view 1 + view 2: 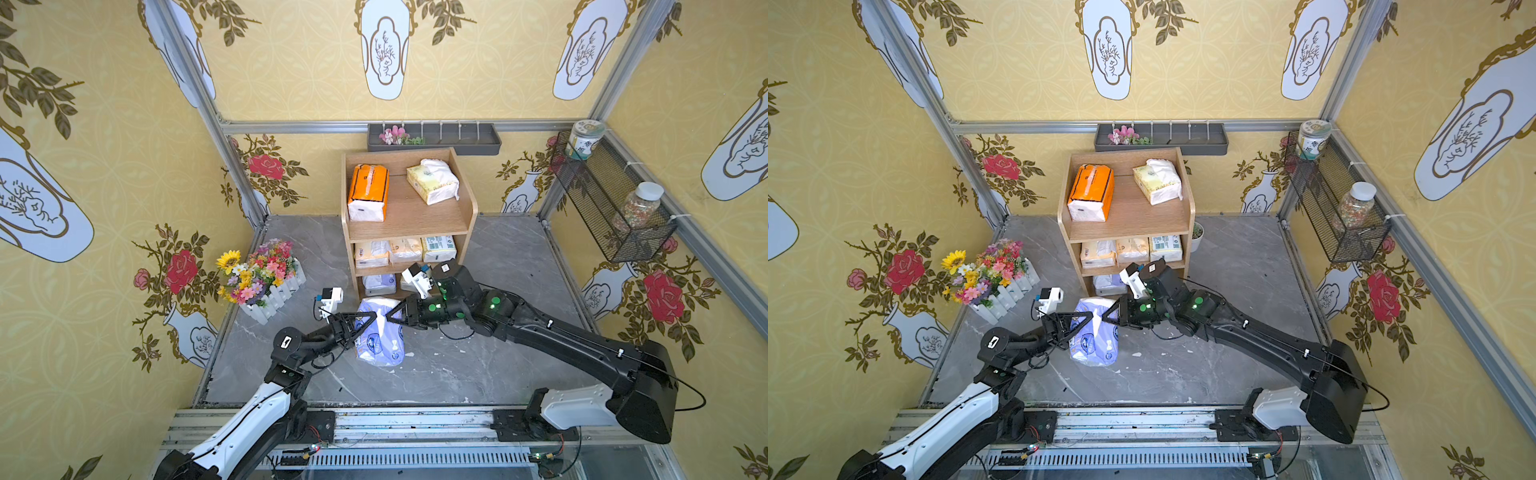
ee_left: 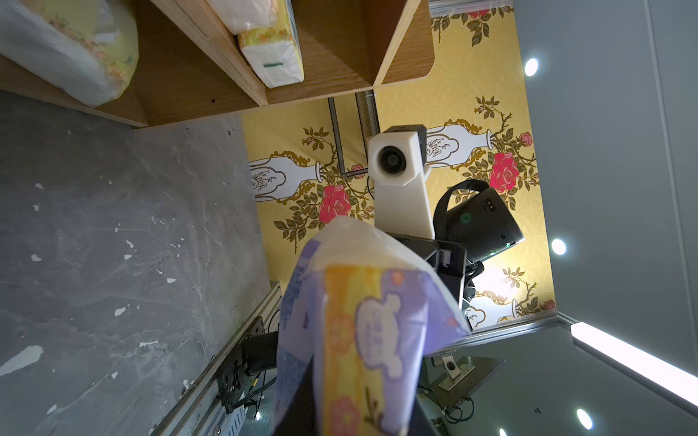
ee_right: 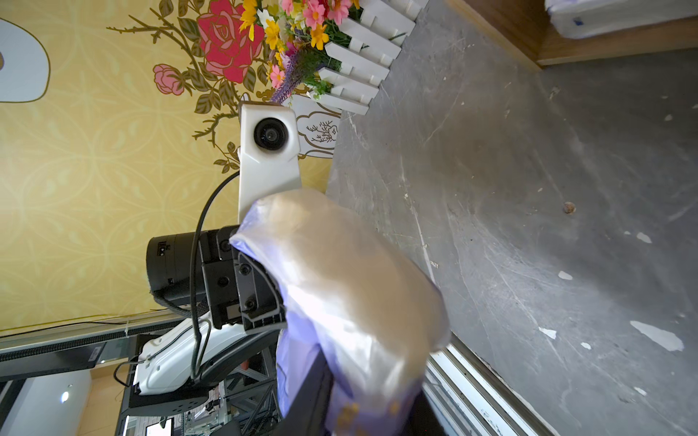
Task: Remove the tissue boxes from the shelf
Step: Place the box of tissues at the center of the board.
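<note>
Left gripper (image 1: 371,317) clamped on lavender tissue pack (image 1: 380,343); right gripper (image 1: 390,316) pinched on its opposite edge, directly facing the left; shelf (image 1: 415,216) just beyond both.

Laboratory test cell dressed as a home: floral wallpaper (image 1: 291,75) on aluminium framing (image 1: 291,126), robot rail (image 1: 415,428) at 6 o'clock.

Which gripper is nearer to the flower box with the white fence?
Left. The left gripper holds the lavender tissue pack on the side facing the flower box; the right gripper is at the pack's opposite side, farther from the flowers.
</note>
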`<state>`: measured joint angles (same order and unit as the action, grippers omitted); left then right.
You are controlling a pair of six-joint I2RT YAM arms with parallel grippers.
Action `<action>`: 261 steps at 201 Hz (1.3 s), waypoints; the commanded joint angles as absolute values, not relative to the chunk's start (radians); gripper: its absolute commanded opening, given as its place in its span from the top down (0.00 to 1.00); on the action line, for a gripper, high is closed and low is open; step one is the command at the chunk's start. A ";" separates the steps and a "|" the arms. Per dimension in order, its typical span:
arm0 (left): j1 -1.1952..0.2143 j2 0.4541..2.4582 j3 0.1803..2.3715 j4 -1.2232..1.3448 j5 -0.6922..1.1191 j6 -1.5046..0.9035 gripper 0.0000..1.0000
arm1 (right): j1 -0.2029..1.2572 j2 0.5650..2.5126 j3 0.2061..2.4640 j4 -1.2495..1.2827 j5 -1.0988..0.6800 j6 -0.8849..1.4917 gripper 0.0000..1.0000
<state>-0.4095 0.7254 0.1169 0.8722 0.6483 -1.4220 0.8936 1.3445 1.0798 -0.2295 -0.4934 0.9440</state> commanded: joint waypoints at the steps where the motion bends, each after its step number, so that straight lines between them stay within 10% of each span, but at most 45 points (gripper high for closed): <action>1: -0.411 0.727 0.105 0.951 0.653 -1.430 0.75 | 0.922 1.365 1.078 -0.107 -0.527 0.969 0.85; 26: -0.412 0.707 0.095 0.868 0.618 -1.417 0.60 | 0.942 1.375 1.071 -0.100 -0.502 0.980 0.90; 54: -0.411 0.592 0.150 0.451 0.480 -1.311 0.01 | 0.950 1.360 1.046 -0.141 -0.445 0.992 0.95; 133: -0.411 0.478 0.490 -0.603 -0.162 -1.069 0.00 | 0.967 1.375 0.987 -0.282 -0.301 1.015 0.97; 261: -0.408 0.464 0.616 -0.698 -0.310 -1.083 0.00 | 1.060 1.874 1.226 -0.157 -0.295 1.024 0.95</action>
